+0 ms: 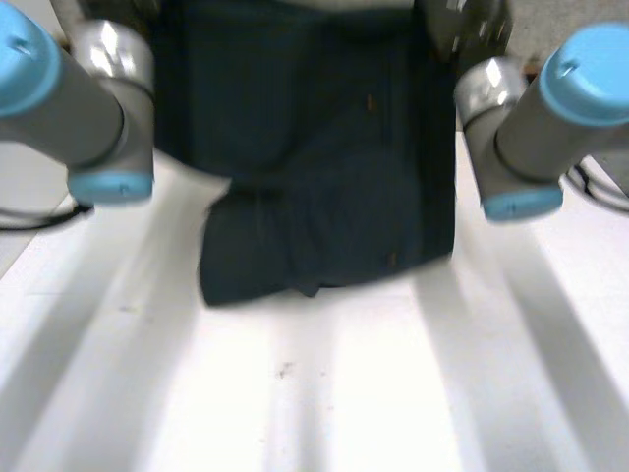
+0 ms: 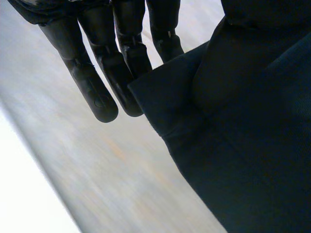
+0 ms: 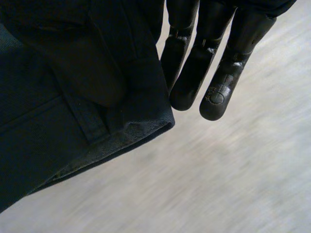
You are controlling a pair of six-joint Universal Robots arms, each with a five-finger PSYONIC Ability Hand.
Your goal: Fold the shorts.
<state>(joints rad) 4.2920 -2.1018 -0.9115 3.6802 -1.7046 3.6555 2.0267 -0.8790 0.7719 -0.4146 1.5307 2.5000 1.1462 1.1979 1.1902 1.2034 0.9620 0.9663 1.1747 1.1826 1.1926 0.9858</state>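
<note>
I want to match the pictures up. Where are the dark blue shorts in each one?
Head view: the shorts are in the middle, between the two arms, over the white table.
Left wrist view: a corner of the shorts is pinched by the left hand, fingers against thumb.
Right wrist view: a hemmed corner is pinched the same way by the right hand.
Shared landmark: the white table under the cloth.

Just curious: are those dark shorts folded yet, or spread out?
Mid-fold, apparently: the left hand and right hand each pinch a corner of the shorts.
</note>
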